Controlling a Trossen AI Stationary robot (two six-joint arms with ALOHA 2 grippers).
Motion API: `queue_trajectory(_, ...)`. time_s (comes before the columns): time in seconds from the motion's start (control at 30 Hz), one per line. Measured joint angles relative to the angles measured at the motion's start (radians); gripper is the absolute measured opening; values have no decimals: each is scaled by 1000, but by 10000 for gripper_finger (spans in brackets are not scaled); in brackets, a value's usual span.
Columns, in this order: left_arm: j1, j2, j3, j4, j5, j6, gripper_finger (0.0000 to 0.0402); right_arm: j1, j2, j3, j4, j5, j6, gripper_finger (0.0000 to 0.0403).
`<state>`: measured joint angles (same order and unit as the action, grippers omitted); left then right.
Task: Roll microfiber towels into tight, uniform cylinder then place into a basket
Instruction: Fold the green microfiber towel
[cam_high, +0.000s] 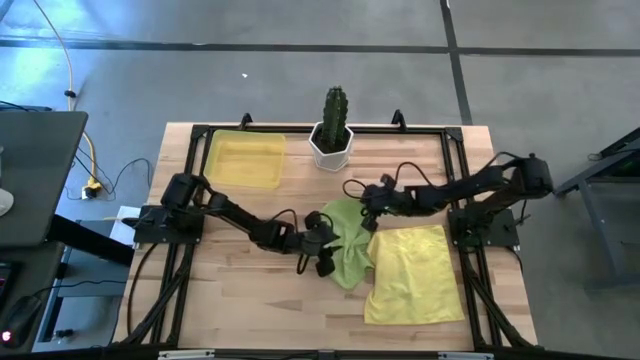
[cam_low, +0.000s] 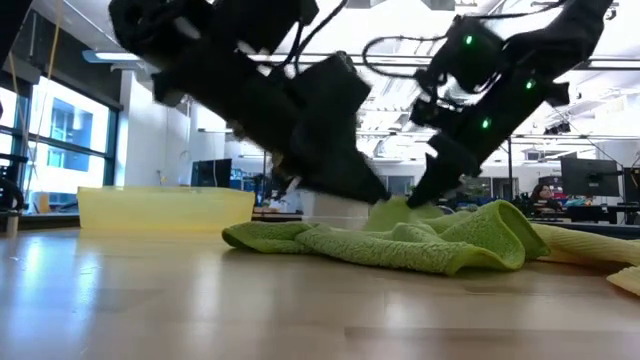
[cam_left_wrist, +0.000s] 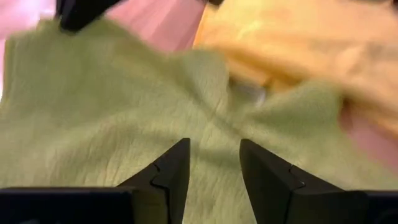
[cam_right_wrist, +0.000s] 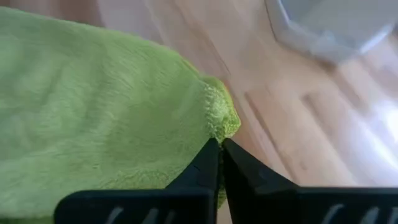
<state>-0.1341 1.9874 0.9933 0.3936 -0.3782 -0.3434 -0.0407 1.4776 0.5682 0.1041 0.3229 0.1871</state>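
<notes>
The lime green towel (cam_high: 347, 248) lies crumpled on the table's middle, and its right part overlaps the pale yellow towel (cam_high: 412, 272), which lies spread flat. My left gripper (cam_left_wrist: 214, 163) is open, low over the green towel's left part (cam_high: 328, 243). My right gripper (cam_right_wrist: 219, 152) is shut on the green towel's far edge (cam_high: 366, 207). The translucent yellow basket (cam_high: 245, 160) stands at the far left and holds nothing. My left gripper's open fingers (cam_left_wrist: 171, 174) point slanting down at the green towel's middle folds. I cannot tell whether they touch the cloth. My right gripper pinches the green towel's far corner (cam_right_wrist: 222, 121) between its two shut fingers, slanting down from the table's right. That corner is raised in a small peak (cam_low: 398, 210); the other parts of the towel lie slack on the table.
A white hexagonal pot with a green cactus (cam_high: 333, 135) stands at the far middle, close behind my right gripper. A black frame (cam_high: 300, 130) runs around the tabletop. Bare wood (cam_high: 240, 290) shows at the near left.
</notes>
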Motion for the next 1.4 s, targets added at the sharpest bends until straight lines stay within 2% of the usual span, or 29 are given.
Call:
queue_trajectory(0.2,0,-22,56,11,-6,116,131,91,-125,0,-23,9,-262,1)
queue_trajectory(0.33,-5,-41,101,0,-57,228,131,196,-211,0,-66,37,-489,0)
queue_trajectory(0.6,-33,-58,183,-10,-229,453,131,427,-325,1,-96,354,-939,0)
queue_trajectory(0.73,-59,-61,219,-6,-313,595,131,481,-344,1,-85,462,-1036,0)
queue_trajectory(0.87,-68,-61,241,-4,-366,691,131,504,-345,1,-74,453,-1044,0)
queue_trajectory(1.03,-54,-61,242,-21,-361,698,131,521,-345,1,-23,471,-1087,0)
queue_trajectory(1.3,-29,-61,241,-146,-288,515,131,522,-345,1,91,502,-1231,0)
queue_trajectory(1.4,-31,-61,241,-184,-231,465,131,517,-346,1,97,545,-1267,0)
